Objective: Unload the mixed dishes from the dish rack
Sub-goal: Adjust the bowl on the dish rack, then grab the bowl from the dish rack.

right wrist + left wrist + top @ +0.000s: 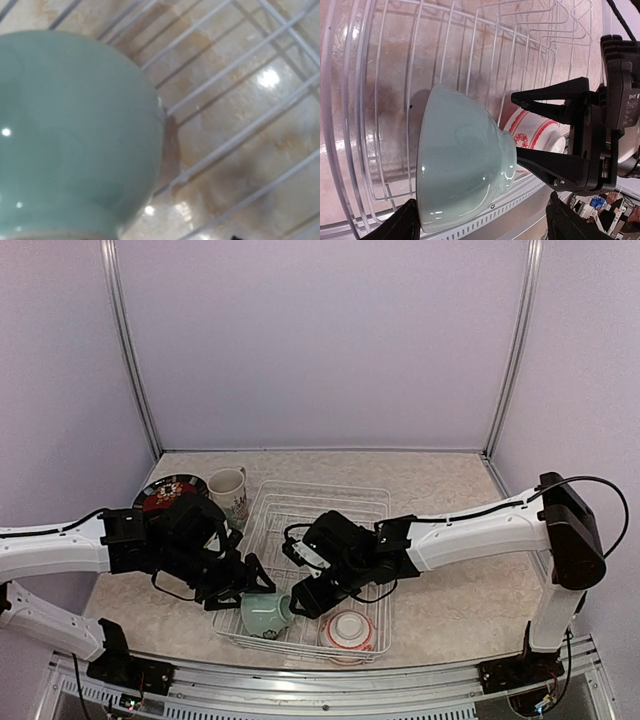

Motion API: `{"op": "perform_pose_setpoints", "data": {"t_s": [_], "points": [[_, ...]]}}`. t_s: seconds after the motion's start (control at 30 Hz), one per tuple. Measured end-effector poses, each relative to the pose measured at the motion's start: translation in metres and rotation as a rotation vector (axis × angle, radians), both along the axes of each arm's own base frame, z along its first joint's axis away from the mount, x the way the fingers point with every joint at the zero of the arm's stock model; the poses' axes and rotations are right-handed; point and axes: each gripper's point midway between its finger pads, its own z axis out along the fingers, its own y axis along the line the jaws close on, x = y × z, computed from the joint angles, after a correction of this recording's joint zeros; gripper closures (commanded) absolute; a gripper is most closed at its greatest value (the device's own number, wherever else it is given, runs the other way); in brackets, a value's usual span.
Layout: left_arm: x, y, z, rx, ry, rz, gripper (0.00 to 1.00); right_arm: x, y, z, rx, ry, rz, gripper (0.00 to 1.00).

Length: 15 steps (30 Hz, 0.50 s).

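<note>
The pale-green bowl [265, 615] lies tipped on its side in the front left corner of the white wire dish rack [320, 502]. It is seen in the left wrist view [462, 160] and the right wrist view [75, 135]. The red-and-white bowl [348, 630] sits in the rack's front right, also seen in the left wrist view [535, 132]. My left gripper [248, 585] is open, its fingers [402, 222] wide apart near the bowl's rim. My right gripper [308, 597] is partly open at the bowl's foot; one of its fingers [550, 170] touches the foot.
A tall white patterned mug [228, 495] and a red floral plate [165, 492] stand on the table left of the rack. The rack's plate slots [540, 30] hold nothing. The aluminium table edge [320, 680] runs just in front of the rack.
</note>
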Motion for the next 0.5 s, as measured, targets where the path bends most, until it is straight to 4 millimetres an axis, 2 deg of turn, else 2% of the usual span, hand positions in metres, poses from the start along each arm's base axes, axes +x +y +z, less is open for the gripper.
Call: {"op": "perform_pose_setpoints", "data": {"t_s": [0.27,0.37,0.5], "points": [[0.000,-0.017,0.004,-0.084,-0.010,-0.063,0.36,-0.001,-0.011,-0.005,-0.022,0.004,-0.026,0.39],[0.000,-0.024,0.008,-0.113,-0.023,-0.091,0.38,0.000,-0.017,-0.007,-0.029,0.000,-0.050,0.36],[0.001,-0.031,0.003,-0.110,-0.016,-0.120,0.41,0.005,-0.027,-0.005,-0.032,-0.013,-0.092,0.34]]}}
